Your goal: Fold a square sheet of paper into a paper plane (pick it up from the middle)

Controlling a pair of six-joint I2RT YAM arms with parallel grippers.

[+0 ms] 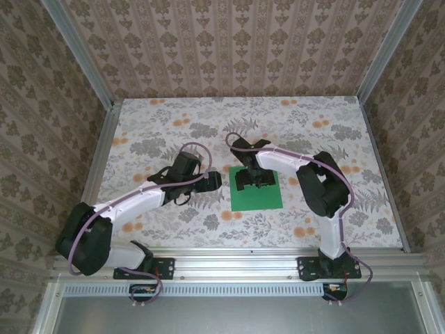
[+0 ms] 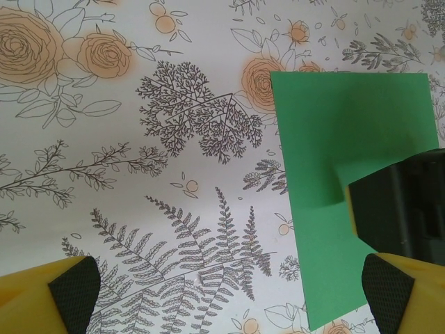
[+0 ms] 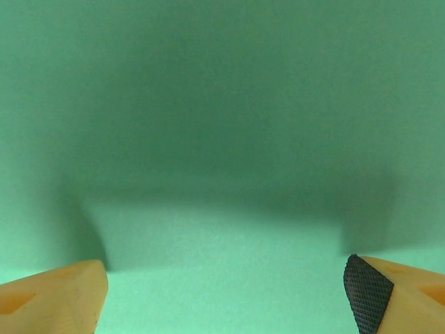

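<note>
Two arms, one sheet.

Top view: the square sheet of paper lies flat on the floral tabletop. The right gripper stands over the sheet's far half, close to its middle. The left gripper hovers just off the sheet's left edge.

Left wrist view: your left fingers are spread wide with nothing between them. Under them is bare tabletop beside the sheet.

Right wrist view: green paper runs straight across. Your right fingers are also spread wide and grip nothing. You cannot tell whether their tips touch the paper.

Risks, as I judge them: the paper is thin and lies dead flat, so closing from this spread may drag it sideways rather than raise a ridge to pinch. Pressing hard could leave a stray crease off the fold line.

Surface: the printed top looks smooth and probably gives little grip. Patterned walls stand beyond the sheet and to both sides. A metal rail runs on its near side.
</note>
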